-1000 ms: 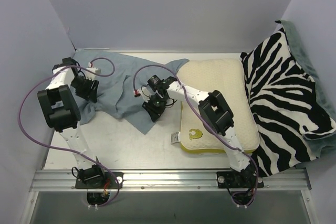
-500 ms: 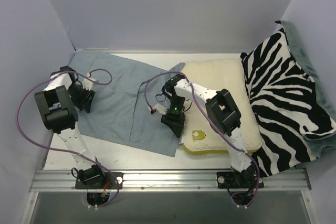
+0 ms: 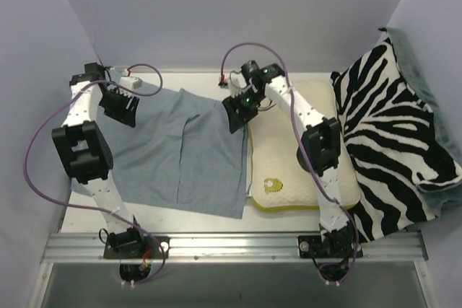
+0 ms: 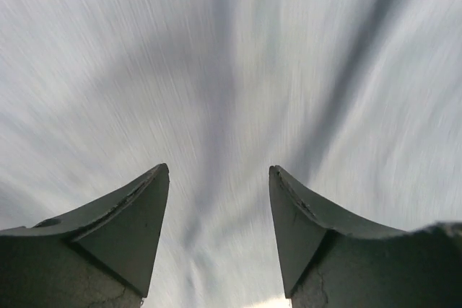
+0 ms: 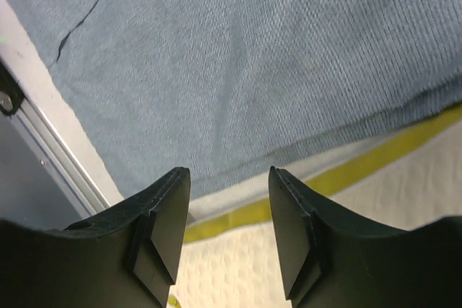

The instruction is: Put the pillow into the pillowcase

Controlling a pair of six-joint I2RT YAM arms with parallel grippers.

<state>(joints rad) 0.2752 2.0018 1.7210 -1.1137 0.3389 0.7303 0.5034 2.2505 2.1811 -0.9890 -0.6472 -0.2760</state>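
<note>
Top external, near to far: rail (image 3: 231,245) with both arm bases, then a bare strip of desk (image 3: 189,226), then the two task items lying side by side.

- Pillowcase (image 3: 180,156) is spread flat on the left-centre of the desk, plain blue-grey face up, with a crease running near-to-far. Can't tell which edge is the opening.
- Pillow (image 3: 280,151) is immediately right of it. Long axis runs near-to-far, logo (image 3: 271,185) at the near-left corner. Its left edge meets the pillowcase's right edge.
- Zebra cloth (image 3: 390,142) is further right, not involved.

Far side:
- Left end effector (image 3: 123,110) sits over the pillowcase's far-left corner. Left wrist shows the fingers spread with nothing between them (image 4: 220,171), only blurred fabric beyond.
- Right end effector (image 3: 235,115) sits at the far-right corner of the pillowcase, right where it meets the pillow's far-left corner. Right wrist shows the jaws parted and gripping nothing (image 5: 229,178). Fabric lies below, and the yellow edge band (image 5: 375,160) runs along its border.

My read: the pillow is not in the case yet. It lies to the right of the right end effector, so the right arm is the nearer one to move it. The left arm is better placed to hold the case. The pillow has to travel leftward, across its own long axis, unless the case mouth faces another way.
</note>
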